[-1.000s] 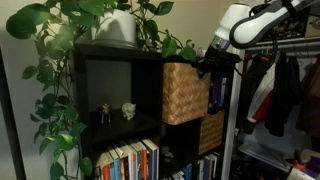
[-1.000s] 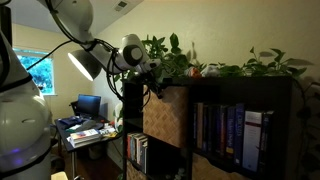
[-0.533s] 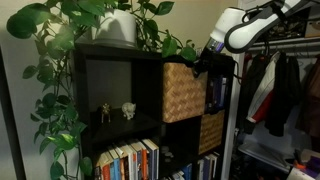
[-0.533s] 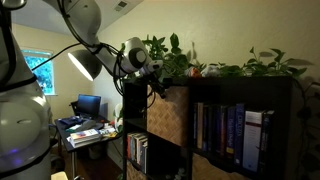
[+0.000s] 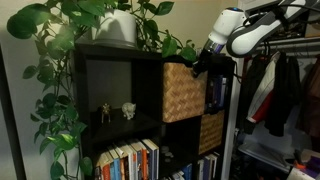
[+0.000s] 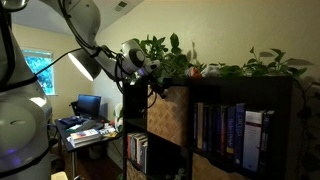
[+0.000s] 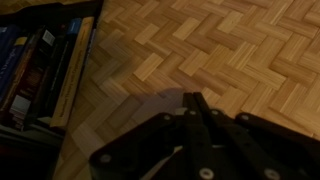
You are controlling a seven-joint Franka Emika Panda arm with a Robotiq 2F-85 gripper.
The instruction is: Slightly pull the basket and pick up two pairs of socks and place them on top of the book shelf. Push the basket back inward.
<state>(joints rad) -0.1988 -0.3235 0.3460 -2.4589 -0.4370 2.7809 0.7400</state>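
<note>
The basket (image 5: 185, 92) (image 6: 165, 115) of light tan weave sits in an upper compartment of the dark book shelf (image 5: 115, 85) (image 6: 240, 92), its front sticking out a little. My gripper (image 5: 201, 67) (image 6: 155, 86) is at the basket's upper front corner, touching or very near it. In the wrist view the gripper (image 7: 193, 100) is shut, fingers pressed together with nothing between them, over the woven basket (image 7: 220, 45) face. No socks are in view.
Leafy plants and a white pot (image 5: 118, 28) crowd the shelf top. Small figurines (image 5: 115, 112) stand in the neighbouring compartment, and books (image 5: 130, 160) (image 7: 40, 70) fill the lower ones. A darker basket (image 5: 211, 130) sits below. A clothes rack (image 5: 285, 90) stands beside the shelf, a desk (image 6: 85, 125) behind.
The arm has shifted a little toward the shelf, and the basket has slid slightly inward. The gripper has stayed shut.
</note>
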